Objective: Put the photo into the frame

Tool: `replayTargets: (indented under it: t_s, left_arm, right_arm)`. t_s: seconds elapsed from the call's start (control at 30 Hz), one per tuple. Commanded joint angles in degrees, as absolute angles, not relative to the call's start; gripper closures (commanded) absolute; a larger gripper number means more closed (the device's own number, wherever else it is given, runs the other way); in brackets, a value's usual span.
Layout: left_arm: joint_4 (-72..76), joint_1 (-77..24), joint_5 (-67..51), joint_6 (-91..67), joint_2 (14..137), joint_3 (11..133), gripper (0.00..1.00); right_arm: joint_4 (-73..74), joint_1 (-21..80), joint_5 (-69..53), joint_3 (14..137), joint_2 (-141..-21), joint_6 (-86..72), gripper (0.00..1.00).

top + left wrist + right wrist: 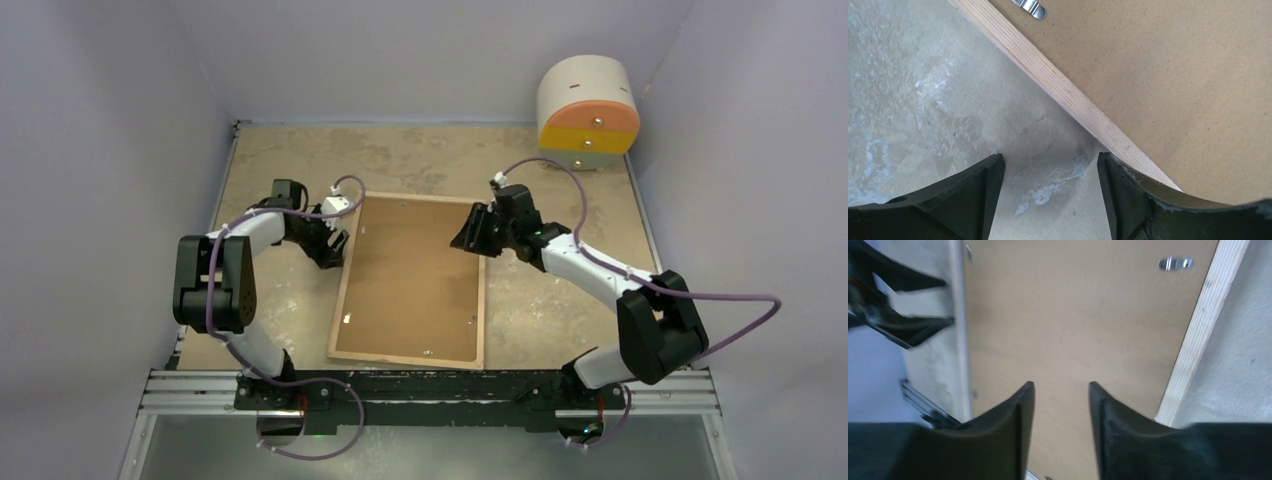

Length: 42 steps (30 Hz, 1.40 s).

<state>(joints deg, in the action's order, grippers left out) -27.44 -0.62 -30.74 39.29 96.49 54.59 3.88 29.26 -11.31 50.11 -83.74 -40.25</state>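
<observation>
light: bright, even, diffuse | shadows: faint, soft | right wrist view: motion-blurred | left wrist view: sharp

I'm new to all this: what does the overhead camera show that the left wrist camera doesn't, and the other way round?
Only overhead: the right gripper above the brown backing board, the whole frame lying back-up, and a round-topped beige mini chest with orange, yellow and grey-green drawers at the far right. Only the left wrist: a metal clip close up and the wood grain of the frame's rim. Both: the left gripper, open beside the frame's left edge, the board and the scuffed table.
</observation>
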Motion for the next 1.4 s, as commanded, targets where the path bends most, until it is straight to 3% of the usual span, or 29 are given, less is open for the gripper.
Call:
replayTargets:
  t_s: [0.0, 0.1, 0.2, 0.43, 0.73, 1.07, 1.37]
  left_arm:
    - [-30.84, -2.04, -39.64, 35.78, 99.38, 55.39, 0.31]
    - [-34.13, -1.9, -41.4, 37.65, 99.66, 56.96, 0.37]
    - [-38.96, -0.33, -43.35, 40.78, 99.71, 59.1, 0.49]
    - [-48.85, 2.92, -40.85, 49.94, 99.9, 59.97, 0.63]
    - [-42.19, -1.32, -37.85, 46.64, 99.41, 52.49, 0.66]
    - [-37.92, -7.64, -39.11, 39.79, 104.25, 59.12, 0.68]
    - [-33.45, -7.73, -39.08, 34.97, 108.18, 66.32, 0.69]
  right_arm:
    - [-0.72, 23.39, -16.03, 48.75, -81.1, -46.1, 0.55]
    - [2.91, 22.85, -12.61, 48.43, -79.63, -42.33, 0.22]
    - [8.19, 22.85, -8.48, 47.38, -77.45, -41.55, 0.02]
    - [10.76, 22.43, -7.05, 41.92, -76.2, -41.63, 0.01]
    - [3.95, 21.99, -15.14, 39.85, -80.54, -44.03, 0.01]
    - [0.22, 18.47, -19.16, 45.72, -89.21, -45.1, 0.04]
    - [4.36, 17.58, -14.62, 49.8, -89.54, -42.91, 0.07]
